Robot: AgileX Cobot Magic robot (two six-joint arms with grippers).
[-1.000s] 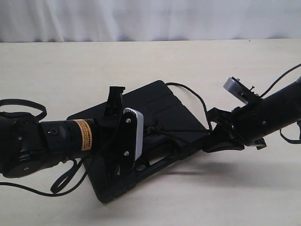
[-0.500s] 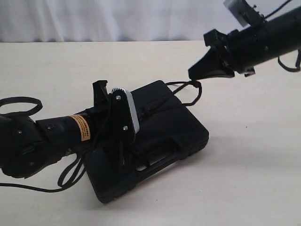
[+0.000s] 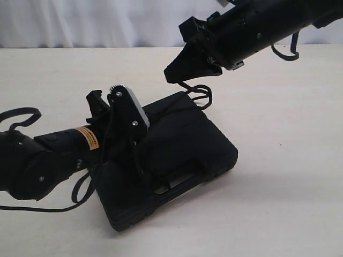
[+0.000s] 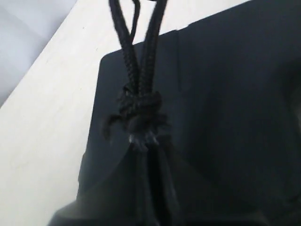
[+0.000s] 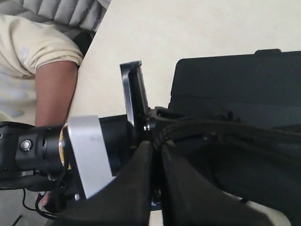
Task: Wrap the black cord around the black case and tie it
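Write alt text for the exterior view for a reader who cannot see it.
The right gripper, shut on the black cord, hangs above the far corner of the black case, which lies on a pale table; a cord loop dangles beneath it. The left arm reaches over the case's left part.

On the pale table, the black case (image 3: 187,136): flat, rectangular, matte black, closed, turned diagonal to the table edge. Handle cut-out on the near long side, with a pale slit showing in it. Above the far corner of the case, the black cord (image 3: 209,97): thin, braided, hanging in a small loop just beside the case edge. In the left wrist view, 1 tight knot (image 4: 138,110) with 2 strands running away from it over the lid, close together.
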